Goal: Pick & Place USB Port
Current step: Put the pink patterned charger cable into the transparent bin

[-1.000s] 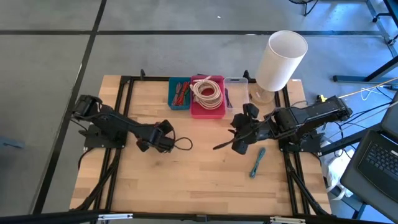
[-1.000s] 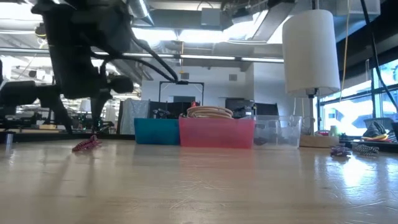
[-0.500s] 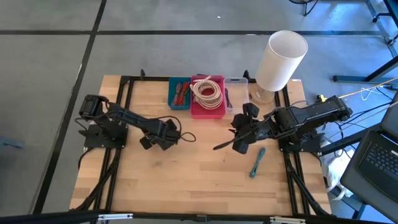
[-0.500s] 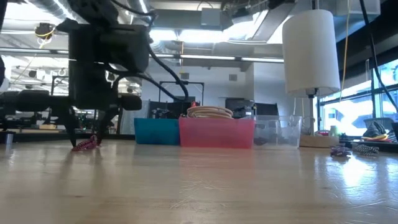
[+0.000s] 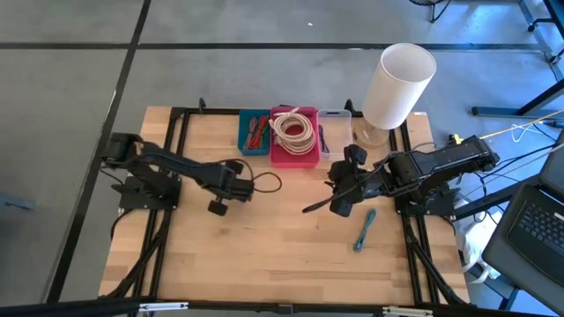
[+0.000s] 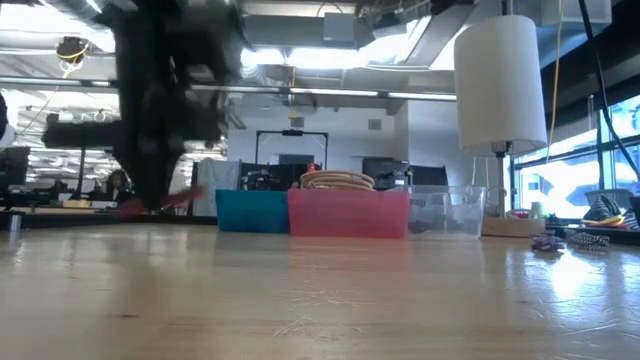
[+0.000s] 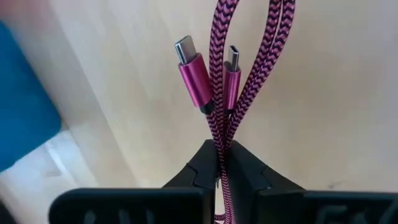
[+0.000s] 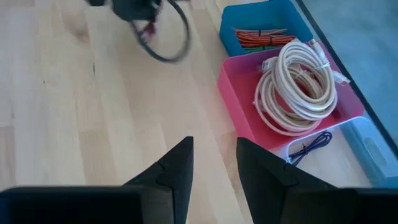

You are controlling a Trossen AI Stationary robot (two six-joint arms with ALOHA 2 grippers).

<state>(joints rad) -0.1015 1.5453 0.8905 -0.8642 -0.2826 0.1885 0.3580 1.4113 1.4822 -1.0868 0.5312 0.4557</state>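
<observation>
Left wrist view: we pinch the magenta USB cable (image 7: 219, 118) in our left end effector (image 7: 222, 163), blue bin (image 5: 255, 132) at nine o'clock.

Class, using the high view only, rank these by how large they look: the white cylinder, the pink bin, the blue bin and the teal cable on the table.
1. White cylinder, the largest.
2. Pink bin.
3. Blue bin.
4. Teal cable, the smallest.

The tall cylinder stands nearer the overhead camera, which may enlarge it.
</observation>
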